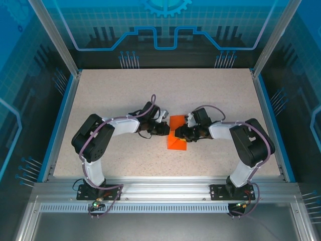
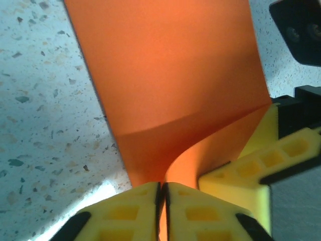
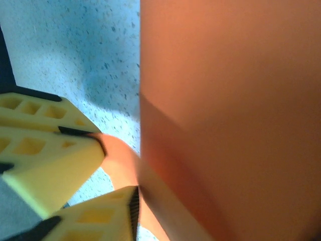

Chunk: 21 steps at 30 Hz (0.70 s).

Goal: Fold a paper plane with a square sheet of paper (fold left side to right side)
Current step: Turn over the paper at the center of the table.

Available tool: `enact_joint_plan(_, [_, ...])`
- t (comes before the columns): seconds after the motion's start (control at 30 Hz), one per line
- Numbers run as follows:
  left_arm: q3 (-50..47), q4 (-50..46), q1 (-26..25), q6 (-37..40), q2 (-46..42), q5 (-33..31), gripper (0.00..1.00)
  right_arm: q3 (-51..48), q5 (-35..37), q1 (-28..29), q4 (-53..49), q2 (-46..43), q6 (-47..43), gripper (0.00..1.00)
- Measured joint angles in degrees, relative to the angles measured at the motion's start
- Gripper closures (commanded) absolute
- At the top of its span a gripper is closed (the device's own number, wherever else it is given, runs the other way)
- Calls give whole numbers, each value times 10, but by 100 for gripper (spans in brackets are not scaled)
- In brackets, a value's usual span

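Your left gripper (image 2: 163, 201) pinches the orange sheet (image 2: 170, 75), its edge lifted and curling; your right gripper (image 3: 118, 168) has its jaws apart around that curl.

Both arms reach inward over the speckled table (image 1: 125, 100). The left gripper (image 1: 163, 129) and right gripper (image 1: 182, 133) meet from opposite sides at the square sheet of paper (image 1: 177, 142), mid-table. Its far end lies flat; the near part appears lifted.
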Motion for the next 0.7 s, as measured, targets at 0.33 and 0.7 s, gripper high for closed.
enact_joint_plan(0.33, [-33, 3, 30, -21, -81, -14, 16, 9, 5, -1, -5, -37, -38, 100])
enact_joint_plan(0.7, [-113, 122, 120, -131, -278, 63, 1, 11, -78, -108, 60, -217, -85, 99])
